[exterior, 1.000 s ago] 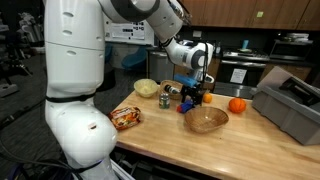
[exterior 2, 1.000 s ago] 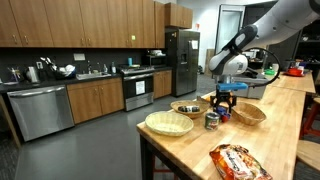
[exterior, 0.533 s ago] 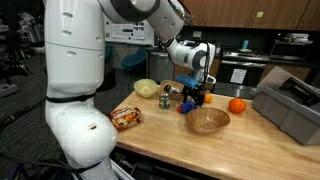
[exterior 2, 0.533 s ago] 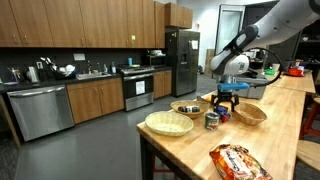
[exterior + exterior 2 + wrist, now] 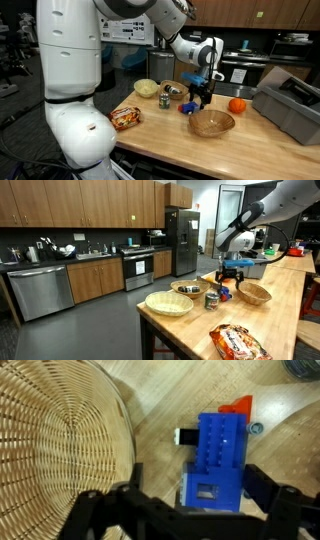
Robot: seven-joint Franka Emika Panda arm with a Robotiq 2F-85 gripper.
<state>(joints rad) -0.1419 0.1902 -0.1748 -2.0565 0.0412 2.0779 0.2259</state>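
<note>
Two black fingers point(image 5: 100, 515) of the gripper point(image 5: 190, 485) stand spread wide, one on each side of a blue brick-built block point(image 5: 215, 455), with nothing clamped. A clear strip of wood shows between the block and one finger. The other finger sits hard against the block's edge or just off it; the wrist view is too soft to say which. The block lies flat directly beneath the tool, studs up, with its long axis running away from the fingers, so its narrow width is what falls inside their spread. A small red piece point(image 5: 238, 405) sticks out at the block's far end, and a black-and-white bit point(image 5: 185, 435) juts from its side.

Just beside the gripper is a woven wicker bowl point(image 5: 55, 440), whose rim passes close to the block without touching it. In both exterior views the arm reaches down from above, and the gripper point(image 5: 201, 97) point(image 5: 232, 278) hangs low over the counter with the bowl point(image 5: 211, 123) point(image 5: 253, 293) next to it.

Beyond the bowl sits an orange point(image 5: 237, 105), and past that a grey bin point(image 5: 290, 108). On the gripper's other side are a can point(image 5: 166, 100) and a pale shallow basket point(image 5: 146, 88). A snack bag point(image 5: 126, 118) lies farther off towards the counter's end.

The surface is a light wooden counter point(image 5: 165, 142), smooth and level. It stands in a kitchen with brown cabinets point(image 5: 80, 205), a steel fridge point(image 5: 182, 240) and a dishwasher point(image 5: 38, 290).
</note>
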